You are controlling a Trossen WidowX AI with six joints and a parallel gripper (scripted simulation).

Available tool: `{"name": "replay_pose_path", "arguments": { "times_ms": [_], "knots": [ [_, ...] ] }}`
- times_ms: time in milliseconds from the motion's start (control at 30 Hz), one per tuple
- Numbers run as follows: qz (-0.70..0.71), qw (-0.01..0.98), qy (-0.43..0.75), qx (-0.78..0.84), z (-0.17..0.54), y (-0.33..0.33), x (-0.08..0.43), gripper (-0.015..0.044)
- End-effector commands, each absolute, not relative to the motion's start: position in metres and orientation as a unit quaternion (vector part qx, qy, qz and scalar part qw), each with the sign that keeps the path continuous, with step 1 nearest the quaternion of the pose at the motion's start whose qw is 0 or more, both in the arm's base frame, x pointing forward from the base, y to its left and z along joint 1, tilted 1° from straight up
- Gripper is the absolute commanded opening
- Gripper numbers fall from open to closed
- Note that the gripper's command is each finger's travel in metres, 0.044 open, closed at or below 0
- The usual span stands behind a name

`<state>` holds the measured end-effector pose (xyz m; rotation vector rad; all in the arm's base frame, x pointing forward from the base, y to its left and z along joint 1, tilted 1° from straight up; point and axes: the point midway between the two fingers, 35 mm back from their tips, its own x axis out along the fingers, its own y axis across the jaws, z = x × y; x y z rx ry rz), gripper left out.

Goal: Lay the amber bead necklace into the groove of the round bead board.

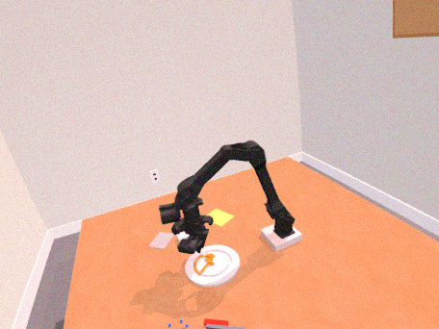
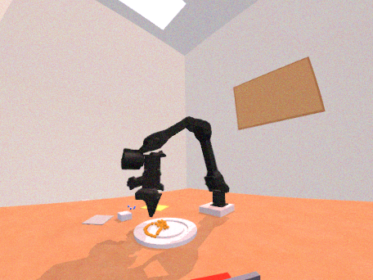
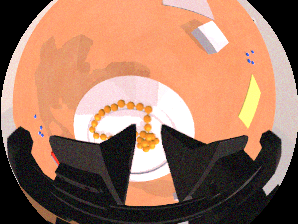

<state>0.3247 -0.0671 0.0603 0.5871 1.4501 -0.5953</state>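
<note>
The round white bead board (image 1: 235,267) (image 2: 190,234) (image 3: 183,116) lies flat on the orange table. The amber bead necklace (image 1: 210,260) (image 2: 163,224) (image 3: 147,141) lies on it: a loop of beads curves around one side, and several beads are bunched in a clump towards the middle, inside the ring groove. Whether the curved beads sit down in the groove I cannot tell. My gripper (image 1: 197,251) (image 2: 151,215) (image 3: 149,126) is partly open and empty, pointing down above the board's edge. In the wrist view the left finger hides part of the loop.
A white block (image 2: 124,216) (image 3: 211,37), a pale square (image 1: 161,240) (image 2: 98,219) and a yellow square (image 1: 220,217) (image 2: 155,208) (image 3: 250,102) lie beyond the board. A red bar (image 1: 216,322) and small blue dots (image 1: 181,321) show at the top view's bottom edge.
</note>
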Motion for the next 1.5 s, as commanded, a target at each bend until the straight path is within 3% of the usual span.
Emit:
{"name": "replay_pose_path", "arguments": {
  "times_ms": [0,633,800,1467],
  "knots": [
    [-0.264,0.670,0.643,0.261,0.056,-0.067,0.325,0.0120],
    [-0.266,0.668,0.643,0.264,0.030,-0.067,0.325,0.0120],
    [-0.265,0.668,0.645,0.261,0.032,-0.067,0.325,0.0000],
    [-0.265,0.668,0.645,0.261,0.032,-0.067,0.325,0.0000]
  ]
}}
